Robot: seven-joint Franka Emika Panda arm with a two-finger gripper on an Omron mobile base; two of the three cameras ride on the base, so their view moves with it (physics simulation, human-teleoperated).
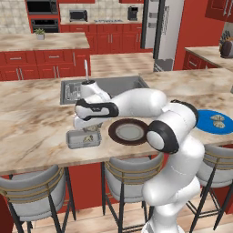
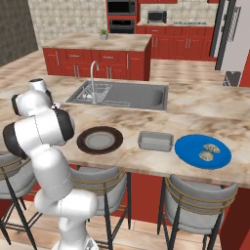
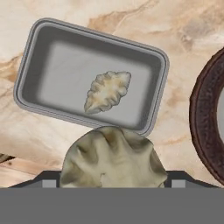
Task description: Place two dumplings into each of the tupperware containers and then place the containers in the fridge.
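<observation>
- Spanning the middle of both base views, the marble island counter (image 1: 36, 123) carries everything in play; a sink (image 2: 132, 95) with a faucet (image 2: 92, 73) is set into it toward the top.
- Fridge (image 1: 166, 32): tall grey unit at upper right of the left base view, well apart from the counter.
- White arm reaches from lower right toward centre-left in the left base view, its hand low over the counter's near edge.
- Blue plate (image 2: 202, 151) at right of the right base view, two dumplings (image 2: 208, 152) lying on it.
- Dark-brown plate (image 1: 129, 132) at centre of the left base view, just beside the left tupperware container (image 1: 83, 139); its rim shows at the right edge of the hand view.
- Second tupperware container (image 2: 156, 141) sits between the brown and blue plates.
- Hand view: the left container lies tilted across the upper frame with one dumpling (image 3: 107, 91) resting in its middle.
- Gripper (image 3: 113, 186): jaws spread wide, a large crinkled dumpling (image 3: 111, 157) between the finger tips at bottom centre, held just over the container's near rim.
</observation>
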